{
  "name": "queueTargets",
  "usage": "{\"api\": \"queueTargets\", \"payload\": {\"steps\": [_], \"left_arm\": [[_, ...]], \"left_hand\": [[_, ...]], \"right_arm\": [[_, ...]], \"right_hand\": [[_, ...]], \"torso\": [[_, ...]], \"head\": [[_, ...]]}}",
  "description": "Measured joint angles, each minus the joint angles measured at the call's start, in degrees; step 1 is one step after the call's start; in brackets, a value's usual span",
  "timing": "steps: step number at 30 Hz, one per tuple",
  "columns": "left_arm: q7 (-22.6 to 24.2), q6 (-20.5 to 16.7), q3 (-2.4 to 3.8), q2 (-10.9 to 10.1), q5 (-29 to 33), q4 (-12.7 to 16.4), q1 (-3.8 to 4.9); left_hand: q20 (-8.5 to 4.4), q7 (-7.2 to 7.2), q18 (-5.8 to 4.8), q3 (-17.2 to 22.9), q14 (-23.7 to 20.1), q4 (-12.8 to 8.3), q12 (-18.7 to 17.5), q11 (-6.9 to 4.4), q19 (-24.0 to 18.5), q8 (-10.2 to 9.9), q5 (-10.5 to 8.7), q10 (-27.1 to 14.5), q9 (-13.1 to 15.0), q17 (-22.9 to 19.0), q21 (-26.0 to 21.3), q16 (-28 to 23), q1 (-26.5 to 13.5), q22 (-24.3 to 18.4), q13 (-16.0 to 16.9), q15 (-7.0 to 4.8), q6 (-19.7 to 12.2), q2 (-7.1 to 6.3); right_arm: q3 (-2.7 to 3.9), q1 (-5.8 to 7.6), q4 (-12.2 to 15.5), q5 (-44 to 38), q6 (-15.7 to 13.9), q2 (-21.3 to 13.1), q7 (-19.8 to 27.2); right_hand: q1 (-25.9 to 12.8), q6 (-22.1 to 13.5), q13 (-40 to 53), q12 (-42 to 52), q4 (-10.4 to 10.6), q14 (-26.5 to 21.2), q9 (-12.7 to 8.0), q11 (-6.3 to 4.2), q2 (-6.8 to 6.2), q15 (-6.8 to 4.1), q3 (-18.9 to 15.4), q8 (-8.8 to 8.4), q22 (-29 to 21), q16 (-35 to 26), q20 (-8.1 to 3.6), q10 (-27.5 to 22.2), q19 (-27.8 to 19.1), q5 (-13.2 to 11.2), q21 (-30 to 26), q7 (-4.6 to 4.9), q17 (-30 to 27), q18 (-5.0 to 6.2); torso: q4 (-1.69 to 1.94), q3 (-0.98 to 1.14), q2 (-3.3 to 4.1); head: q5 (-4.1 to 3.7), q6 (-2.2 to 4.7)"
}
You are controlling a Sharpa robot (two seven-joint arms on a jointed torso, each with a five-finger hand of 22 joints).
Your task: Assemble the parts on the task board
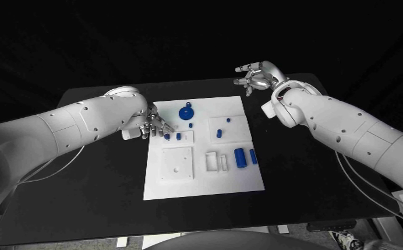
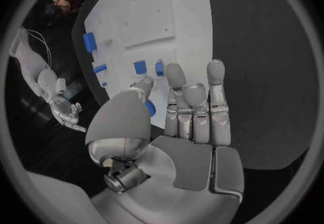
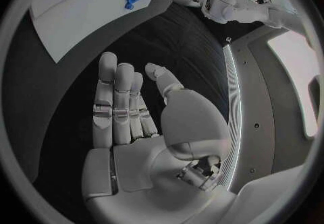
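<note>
I'm looking at the task board (image 1: 201, 171) lying mid-bench, with blue parts (image 1: 244, 157) sitting across it — a round piece (image 1: 186, 112) near its far edge, two cylinders by the right edge. My left hand (image 1: 151, 125) is hovering at the board's left edge, fingers (image 2: 194, 106) pointing down beside two small blue pieces (image 2: 140, 67), gripping nothing. My right hand (image 1: 258, 76) is hanging well off beyond the board's far right corner over the black bench (image 1: 101, 192), fingers (image 3: 116, 100) extended — holding nothing.
</note>
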Motion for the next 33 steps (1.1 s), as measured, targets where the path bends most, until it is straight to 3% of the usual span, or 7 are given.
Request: {"api": "queueTargets", "payload": {"steps": [5,11,13,15,18,26,33], "left_arm": [[0.5,-0.9,0.02,-0.1,0.8,0.4,0.0],[1.1,-1.5,0.02,-0.2,1.7,0.8,0.0],[1.3,-1.7,0.02,-0.3,2.0,1.0,0.0],[1.5,-1.9,0.02,-0.6,2.2,1.2,0.0],[1.7,-2.4,0.02,-1.1,2.6,1.5,0.0],[1.9,-3.9,0.09,-3.0,3.1,2.2,0.0],[2.0,-4.8,0.12,-4.4,3.2,3.8,0.01]], "left_hand": [[-0.2,0.33,0.0,-0.3,0.0,0.8,-0.3,0.17,-0.2,0.1,0.0,0.2,-3.3,-0.2,-0.3,-0.3,0.4,0.0,0.2,0.0,-1.5,-0.33],[-0.19,0.91,0.0,-0.5,-0.2,-1.0,-0.3,0.17,-0.2,-0.2,0.0,0.2,-6.6,-0.4,-0.3,-0.3,1.2,0.0,0.3,0.22,-2.6,0.48],[-0.19,1.38,0.0,-0.7,-0.4,-2.2,-0.3,0.53,-0.2,-0.2,0.0,0.2,-9.8,-0.5,-0.4,-0.3,1.3,0.0,0.3,0.42,-4.2,1.47],[-0.19,1.69,0.01,-1.1,-0.4,-3.6,-0.3,0.58,-0.2,-0.2,0.0,0.2,-15.6,-0.7,-0.5,-0.3,0.8,0.0,0.3,0.42,-4.3,2.09],[-0.19,1.82,0.01,-1.3,-0.4,-3.9,-0.3,0.58,-0.2,-0.2,0.0,0.2,-19.6,-0.8,-0.5,-0.3,0.7,0.0,0.2,0.42,-3.8,2.24],[-0.19,1.81,0.0,-0.1,-0.4,-1.0,-0.3,0.58,-0.2,-0.2,0.0,0.2,-21.4,-0.9,-0.5,-0.3,1.4,0.0,0.1,0.42,-3.8,0.25],[-0.19,1.81,0.0,-0.5,-0.4,-2.3,-0.3,0.58,-0.2,-0.2,0.0,0.2,-21.5,-1.0,-0.7,-0.3,2.4,0.0,0.0,0.42,-3.8,1.05]], "right_arm": [[0.0,0.0,0.0,0.0,0.0,0.0,0.0],[0.0,0.0,0.0,0.0,0.0,0.0,0.0],[0.0,0.0,0.0,0.0,0.0,-0.1,0.0],[0.0,0.0,0.0,0.0,0.0,-0.1,0.0],[0.0,0.0,0.0,0.0,0.0,-0.2,0.0],[0.0,-0.01,0.0,0.0,0.0,-0.5,0.0],[0.0,-0.01,0.1,0.0,0.0,-0.5,0.0]], "right_hand": [[0.0,0.0,0.0,0.0,0.0,0.0,0.0,0.0,0.0,0.0,0.0,0.0,0.0,0.0,0.0,0.0,0.0,0.0,0.0,-0.01,0.0,0.0],[0.0,0.0,0.0,0.0,0.0,0.0,0.0,0.0,0.0,0.0,0.0,0.0,0.0,0.0,0.0,0.0,0.0,0.0,0.0,-0.01,0.0,0.0],[0.0,0.0,0.0,0.0,0.0,0.0,0.0,0.0,0.0,0.0,0.0,0.0,0.0,0.0,0.0,0.0,0.0,0.0,0.0,-0.01,0.0,0.0],[0.0,0.0,0.0,0.0,0.0,0.0,0.0,0.0,0.0,0.0,0.0,0.0,0.0,0.0,0.0,0.0,0.0,0.0,0.0,-0.01,0.0,0.0],[0.0,0.0,0.0,0.0,0.0,0.0,0.0,0.0,0.0,0.0,0.0,0.0,0.0,0.0,0.0,0.0,0.0,0.0,0.0,-0.01,0.0,0.0],[0.0,0.0,0.0,0.0,0.0,0.0,0.0,0.0,0.0,0.0,0.0,0.0,0.0,0.0,0.0,0.0,0.0,0.0,0.0,-0.03,0.0,0.0],[0.0,0.0,0.0,0.0,0.0,0.0,0.0,0.0,0.0,0.0,0.0,0.0,0.0,0.0,0.0,0.0,0.0,0.0,0.0,-0.04,0.0,0.0]], "torso": [[-0.01,0.03,0.0],[-0.03,0.07,0.0],[-0.04,0.07,0.0],[-0.04,0.07,0.0],[-0.03,0.07,0.0],[0.09,0.07,-0.04],[0.04,0.0,-0.01]], "head": [[0.03,-0.01],[0.03,-0.03],[0.05,-0.02],[0.06,-0.03],[-0.01,0.03],[-0.07,0.11],[0.2,0.23]]}}
